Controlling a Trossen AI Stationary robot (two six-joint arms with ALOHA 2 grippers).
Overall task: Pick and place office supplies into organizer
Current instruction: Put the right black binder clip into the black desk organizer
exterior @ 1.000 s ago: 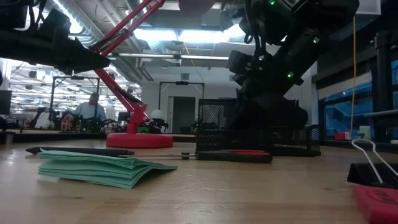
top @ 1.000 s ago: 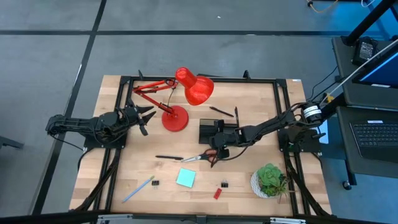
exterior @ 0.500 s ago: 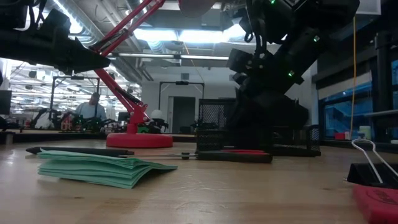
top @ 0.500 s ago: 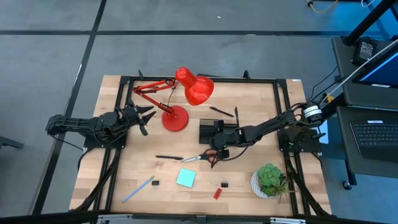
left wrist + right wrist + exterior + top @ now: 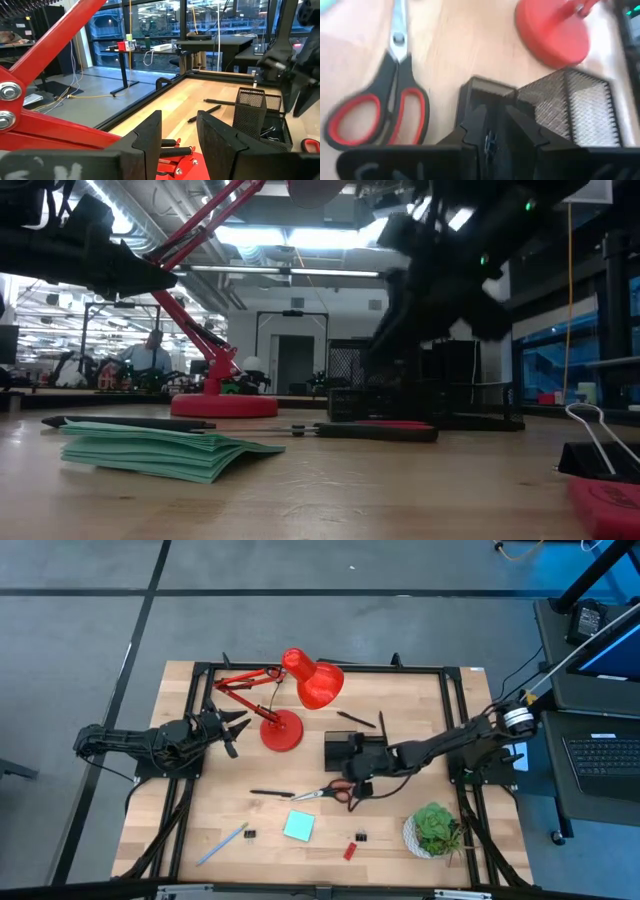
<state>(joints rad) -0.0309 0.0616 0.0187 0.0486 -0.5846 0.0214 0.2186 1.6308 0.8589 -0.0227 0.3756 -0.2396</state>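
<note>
High view: the right claw (image 5: 362, 772) sits at the centre of the frame, over the organizer (image 5: 340, 748), with the scissors (image 5: 335, 793) just below it on the tabletop (image 5: 400, 695). I judge a drop into the organizer is under way; next comes a lift clear and a reach for the scissors. The left claw (image 5: 232, 730) waits at mid-left beside the lamp (image 5: 290, 700). The sticky-note pad (image 5: 298, 827) and light-blue pen (image 5: 222, 843) lie loose lower down.

Low view: the right arm is smeared, so its fingers cannot be read here.

Left wrist view: the left claw's fingers (image 5: 150, 137) stand apart, empty.

Right wrist view: the right claw's fingers (image 5: 522, 127) are slightly parted over an organizer compartment; a small dark thing shows between them, too blurred to name or call held.
</note>
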